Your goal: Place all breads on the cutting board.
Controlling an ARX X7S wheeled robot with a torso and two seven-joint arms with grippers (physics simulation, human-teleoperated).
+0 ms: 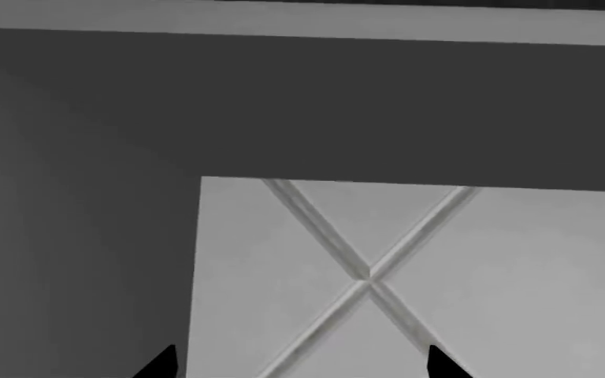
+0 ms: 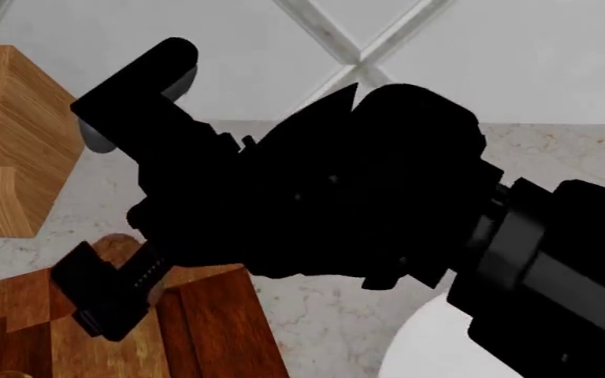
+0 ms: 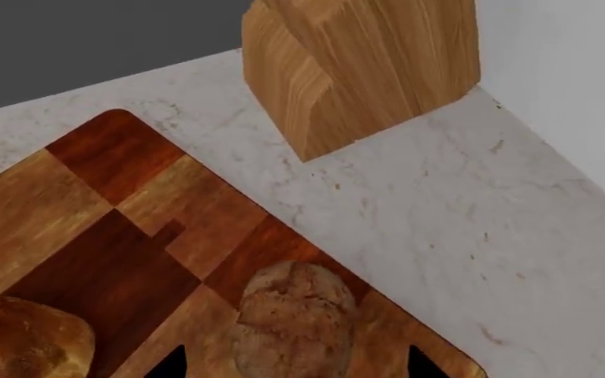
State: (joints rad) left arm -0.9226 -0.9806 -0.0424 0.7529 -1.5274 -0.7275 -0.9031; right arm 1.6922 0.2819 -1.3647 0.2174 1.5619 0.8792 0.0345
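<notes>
In the right wrist view a dull brown egg-shaped roll (image 3: 292, 315) lies on the cutting board (image 3: 113, 228), near its edge. A golden-crusted bread (image 3: 19, 339) lies on the board beside it. My right gripper (image 3: 294, 364) is open just above the roll, one fingertip on each side and clear of it. In the head view the right arm (image 2: 365, 181) hides most of the scene; only a corner of the cutting board (image 2: 208, 323) shows. My left gripper (image 1: 300, 366) is open and empty, facing a white tiled wall (image 1: 408, 268), with no bread in its view.
A thick pale-wood block (image 3: 365, 63) stands on the marble counter (image 3: 439, 213) just beyond the board; it also shows in the head view (image 2: 9, 142). A white round dish (image 2: 418, 350) sits to the right of the board. The tiled wall (image 2: 534, 55) closes the counter's back.
</notes>
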